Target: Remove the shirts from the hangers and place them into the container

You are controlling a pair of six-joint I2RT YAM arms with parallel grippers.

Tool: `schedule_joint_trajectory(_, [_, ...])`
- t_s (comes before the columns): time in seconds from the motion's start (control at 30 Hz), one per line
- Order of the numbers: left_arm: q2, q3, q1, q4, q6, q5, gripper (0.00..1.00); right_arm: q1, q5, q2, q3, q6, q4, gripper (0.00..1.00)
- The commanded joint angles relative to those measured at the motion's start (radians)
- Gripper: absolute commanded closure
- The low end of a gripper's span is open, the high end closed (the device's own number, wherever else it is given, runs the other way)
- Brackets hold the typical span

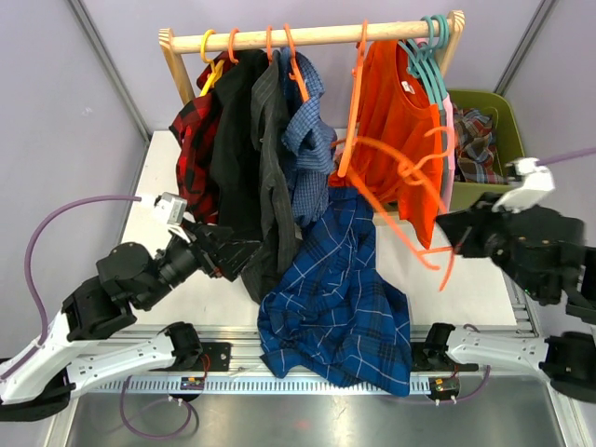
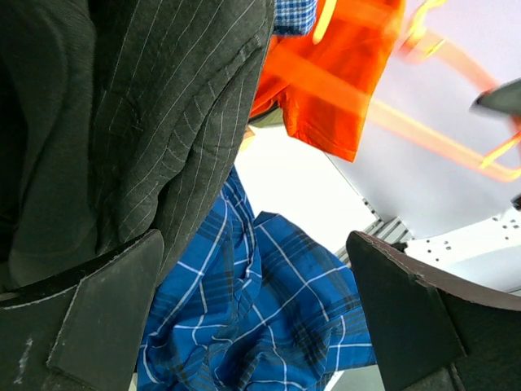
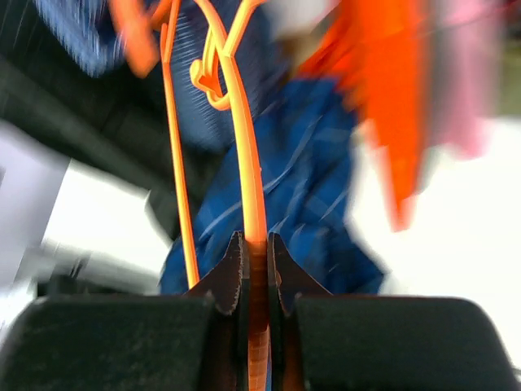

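Note:
An empty orange hanger (image 1: 410, 200) swings blurred in the air in front of the orange shirt (image 1: 396, 112); my right gripper (image 1: 445, 233) is shut on one of its upper arms. In the right wrist view the hanger (image 3: 244, 163) runs up from between the closed gripper (image 3: 257, 259). A dark blue plaid shirt (image 1: 335, 298) lies off its hanger, draped over the table's front edge. My left gripper (image 1: 250, 251) stands open and empty beside the hanging grey pinstriped shirt (image 2: 179, 106), above the blue plaid shirt (image 2: 269, 326). The olive-green container (image 1: 498, 102) at the back right holds a plaid shirt (image 1: 477, 140).
A wooden rail (image 1: 307, 37) at the back carries red-black plaid (image 1: 194, 140), black (image 1: 237, 140), grey and light blue check (image 1: 307, 130) shirts on orange and yellow hangers. Teal hangers (image 1: 430, 42) and a pink shirt (image 1: 448, 158) hang at its right end.

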Motion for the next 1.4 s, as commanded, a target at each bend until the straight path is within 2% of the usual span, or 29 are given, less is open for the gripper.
schedule_joint_trajectory(0.0, [0.043,0.031,-0.003,0.038,-0.008,0.014,0.01,-0.15,0.137,0.001,0.02,-0.141,-0.249,1.0])
schedule_joint_trajectory(0.2, [0.125,0.049,-0.003,0.068,-0.018,0.034,0.01,-0.298,0.227,-0.108,0.034,-0.237,-0.249,1.0])
schedule_joint_trajectory(0.4, [0.226,0.095,-0.02,0.107,-0.02,0.057,0.01,-0.316,0.135,-0.143,-0.035,-0.246,-0.223,1.0])
schedule_joint_trajectory(0.53, [0.27,0.124,-0.049,0.114,-0.008,0.034,0.01,-0.315,-0.012,-0.149,-0.132,-0.307,-0.148,1.0])
schedule_joint_trajectory(0.7, [0.255,0.121,-0.058,0.111,0.002,0.014,0.01,-0.313,-0.193,-0.125,-0.203,-0.382,-0.072,1.0])
schedule_joint_trajectory(0.8, [0.231,0.109,-0.061,0.104,0.003,-0.001,0.01,-0.315,-0.237,-0.085,-0.223,-0.396,-0.053,1.0])
schedule_joint_trajectory(1.03, [0.157,0.057,-0.061,0.098,0.005,-0.029,0.01,-0.315,-0.221,0.002,-0.209,-0.395,-0.055,1.0])
schedule_joint_trajectory(1.27, [0.126,0.031,-0.061,0.096,0.015,-0.041,0.01,-0.251,-0.175,0.099,-0.144,-0.381,-0.065,1.0])
schedule_joint_trajectory(1.37, [0.109,0.022,-0.061,0.096,0.018,-0.049,0.01,-0.099,-0.111,0.165,-0.149,-0.309,-0.082,1.0])
